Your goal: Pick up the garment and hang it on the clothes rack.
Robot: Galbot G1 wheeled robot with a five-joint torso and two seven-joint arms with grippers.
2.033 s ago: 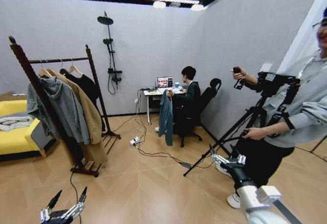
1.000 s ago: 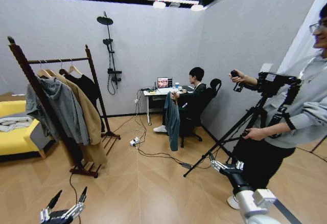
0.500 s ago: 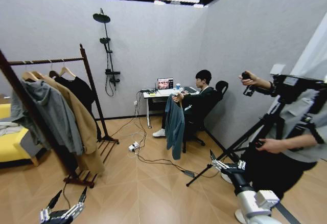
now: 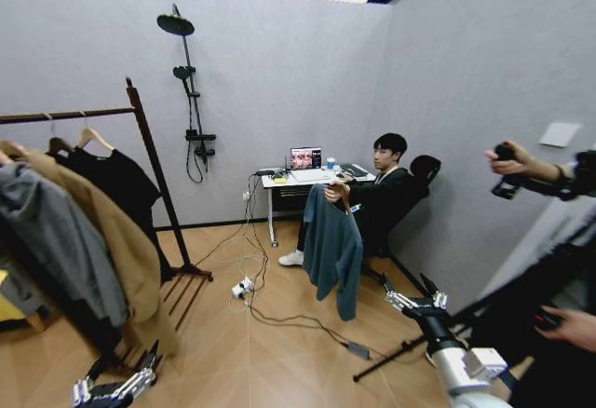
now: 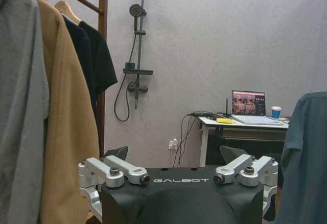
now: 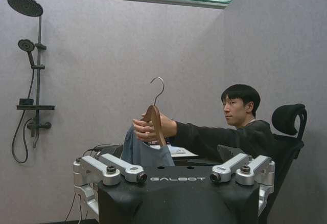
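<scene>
The tall dark reddish-brown wooden clothes rack is standing at the frame's left. At centre, a seated person's hand is holding out the long teal cloth garment on its light wooden hanger. Soft and light, it is probably best taken by the stiff hanger neck. At bottom left the left claw, and at lower right the right claw, are both hanging spread open, holding nothing.

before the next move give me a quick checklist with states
1. Garment held out by the seated person, hook up and free: ok.
2. Right gripper open, empty: ok.
3. Right gripper at the garment: not ok, floor between them.
4. Left gripper open, low by the rack: ok.
5. Free space on the rack's bar: cannot tell.
</scene>
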